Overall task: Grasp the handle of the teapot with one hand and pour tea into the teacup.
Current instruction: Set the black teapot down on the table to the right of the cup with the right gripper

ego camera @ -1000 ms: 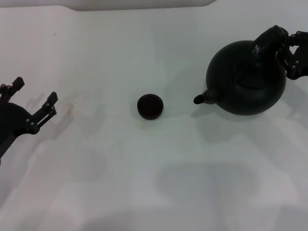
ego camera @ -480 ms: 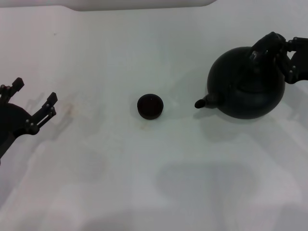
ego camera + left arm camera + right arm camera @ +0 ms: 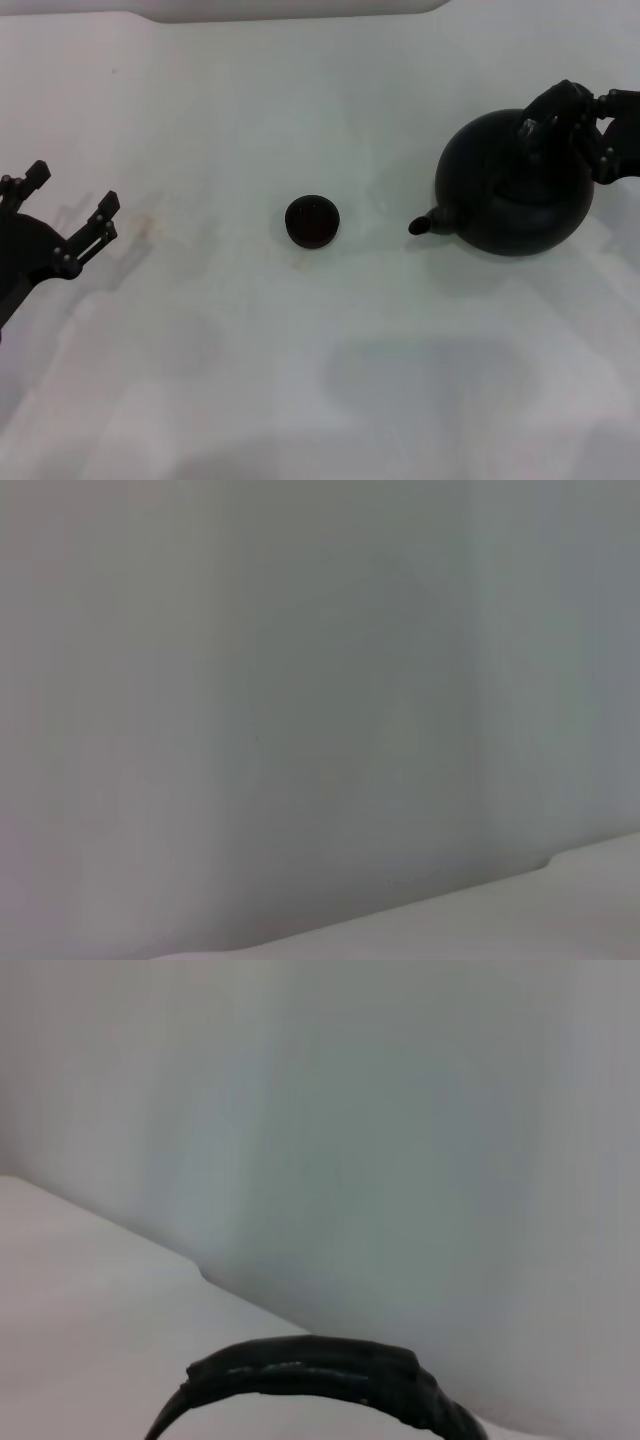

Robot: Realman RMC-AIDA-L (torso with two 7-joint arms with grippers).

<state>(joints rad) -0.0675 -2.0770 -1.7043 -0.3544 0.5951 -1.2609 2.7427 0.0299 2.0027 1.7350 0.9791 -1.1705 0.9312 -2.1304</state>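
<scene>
The black teapot (image 3: 510, 195) is at the right of the white table, and its short spout (image 3: 425, 222) points left toward the teacup (image 3: 312, 221). The teacup is small and dark and stands near the table's middle, a clear gap from the spout. My right gripper (image 3: 568, 108) is over the pot's top at the far right, shut on the arched handle (image 3: 545, 105). The ribbed handle also shows as a black arc in the right wrist view (image 3: 310, 1370). My left gripper (image 3: 72, 190) is open and empty at the far left.
The white table (image 3: 300, 380) carries a faint stain (image 3: 150, 225) left of the teacup. A white raised edge (image 3: 300, 8) runs along the back. The left wrist view shows only a pale wall and a strip of table.
The teapot, with the right gripper on its handle, has shifted slightly toward the near side and right; its spout now sits lower in the head view. The left arm and the teacup have not moved.
</scene>
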